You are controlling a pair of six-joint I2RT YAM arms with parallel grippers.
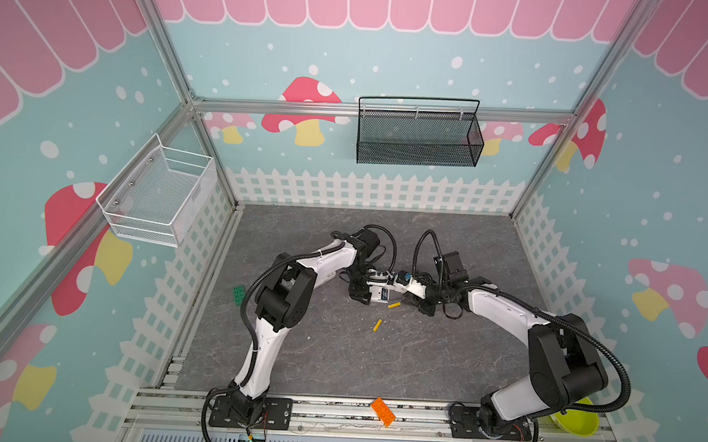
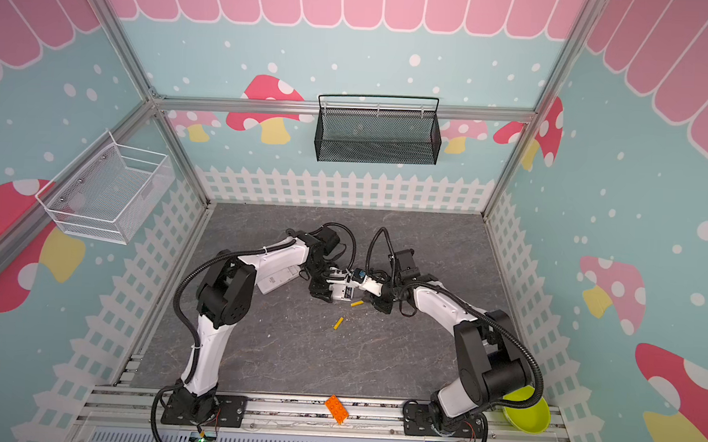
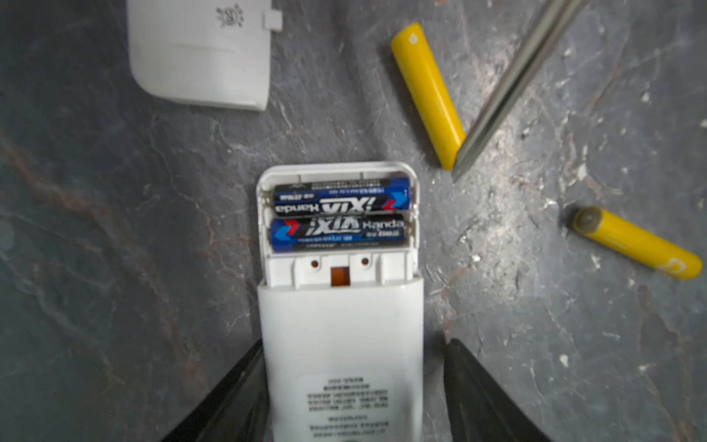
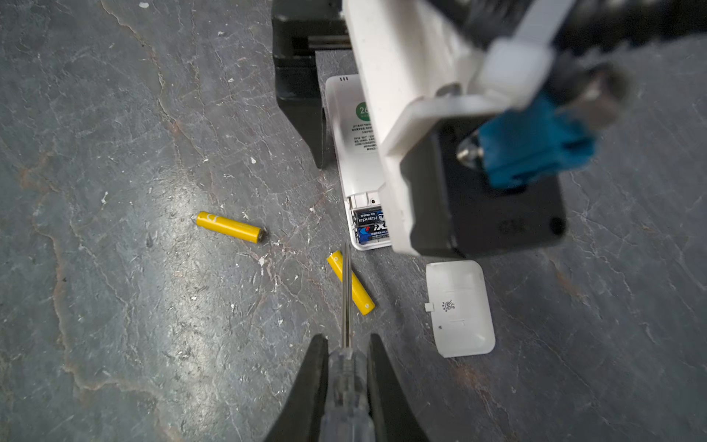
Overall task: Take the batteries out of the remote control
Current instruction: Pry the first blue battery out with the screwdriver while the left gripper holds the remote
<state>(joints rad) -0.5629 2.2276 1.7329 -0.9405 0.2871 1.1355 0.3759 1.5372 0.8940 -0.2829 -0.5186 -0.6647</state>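
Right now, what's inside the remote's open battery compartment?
Two blue-and-black batteries lie side by side in the compartment, labels showing. Whatever is beneath them is covered. The two yellow batteries already lie out on the table.

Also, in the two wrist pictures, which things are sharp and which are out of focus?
Left wrist view: the blue-and-black batteries are fairly sharp, labels readable; the screwdriver shaft is smeared. Right wrist view: the yellow batteries and tabletop are crisp; the blue connector close to the lens is heavily blurred.
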